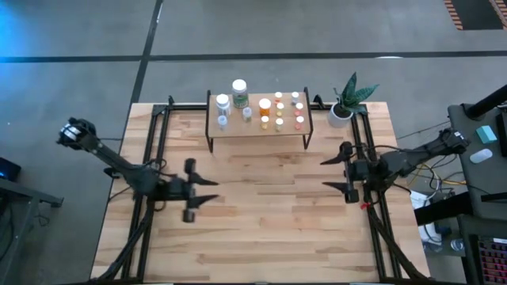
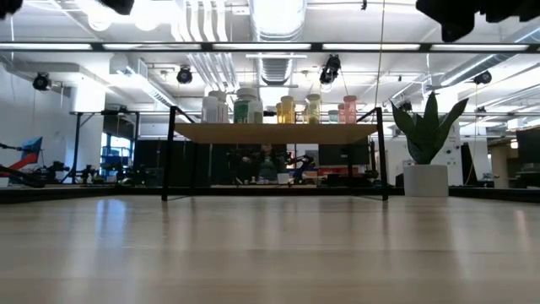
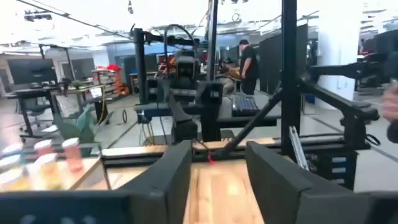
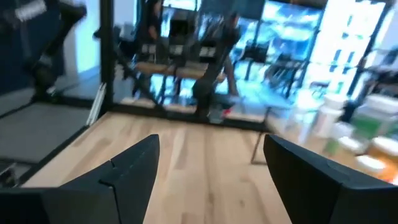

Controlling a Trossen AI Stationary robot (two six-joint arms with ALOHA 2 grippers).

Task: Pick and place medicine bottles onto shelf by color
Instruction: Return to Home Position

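Medicine bottles (image 1: 264,106) stand on the shelf (image 1: 253,133) at the worktop's (image 1: 261,229) far edge. Left hand (image 1: 212,191) and right hand (image 1: 325,174), both partly open and empty, face each other, about equally near it.

light wood plank table (image 1: 261,229). black rails (image 1: 161,138) run along l & r sides. shelf (image 1: 238,129) stands at far edge, approx centre, light wood top on thin black legs. white plant pot (image 1: 341,115) w/ green plant sits on the table just beside shelf's r end. med bottles (image 1: 279,111) all stand upright on shelf top, approx a dozen: white ones (image 1: 223,101) at l end, big orange one (image 1: 264,105) & yellow ones mid, reddish ones (image 1: 299,120) at r end.
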